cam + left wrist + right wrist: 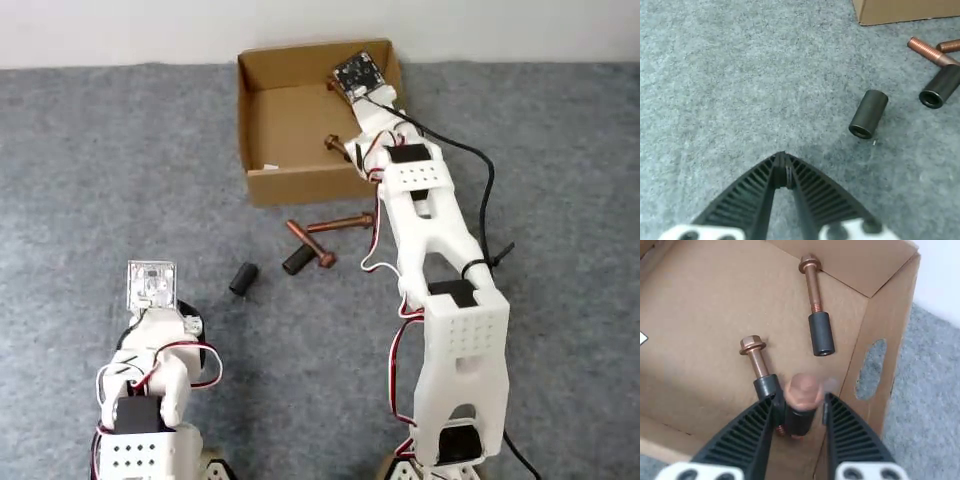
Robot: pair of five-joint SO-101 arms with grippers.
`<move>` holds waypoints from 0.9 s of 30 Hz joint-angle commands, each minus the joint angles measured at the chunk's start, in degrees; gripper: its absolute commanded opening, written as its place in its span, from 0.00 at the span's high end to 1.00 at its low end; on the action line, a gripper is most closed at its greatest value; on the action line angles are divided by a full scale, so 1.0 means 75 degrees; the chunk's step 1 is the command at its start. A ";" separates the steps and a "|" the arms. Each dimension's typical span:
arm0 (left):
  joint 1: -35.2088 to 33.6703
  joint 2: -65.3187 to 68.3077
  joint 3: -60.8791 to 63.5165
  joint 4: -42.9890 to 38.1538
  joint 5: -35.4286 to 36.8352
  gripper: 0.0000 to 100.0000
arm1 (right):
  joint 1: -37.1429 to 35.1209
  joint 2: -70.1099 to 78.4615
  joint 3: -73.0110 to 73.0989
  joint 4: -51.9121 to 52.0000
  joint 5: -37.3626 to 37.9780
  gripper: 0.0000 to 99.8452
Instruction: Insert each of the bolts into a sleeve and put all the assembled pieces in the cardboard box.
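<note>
Fuzzy gray carpet [740, 75], smooth cyl. black sleeve [869, 114].

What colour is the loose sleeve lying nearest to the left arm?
The sleeve is black; the left wrist view shows it best.

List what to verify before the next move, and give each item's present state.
1. The right gripper is over the cardboard box floor: ok.
2. The assembled piece at the right gripper, gripped or released: being released.
3. Two finished pieces lie in the box: ok.
4. The left gripper is shut and empty above the carpet: ok.
5. All bolts sleeved: not ok. Two bolts and two sleeves lie loose on the carpet.
</note>
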 commanded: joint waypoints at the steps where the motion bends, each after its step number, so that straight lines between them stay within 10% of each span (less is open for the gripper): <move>1: -0.0012 -0.0023 -0.0041 -0.0082 -0.0070 1.00 | 0.0111 -0.0170 -0.0410 0.0193 0.0094 0.88; 16: -0.0727 -0.0082 -0.0041 -0.0141 -0.0094 1.00 | -0.0147 -0.1893 -0.0539 0.2737 -0.0035 0.88; 27: -0.0715 -0.0082 -0.0041 -0.0141 -0.0105 1.00 | -0.1225 -0.2702 -0.0539 0.5691 -0.2977 0.88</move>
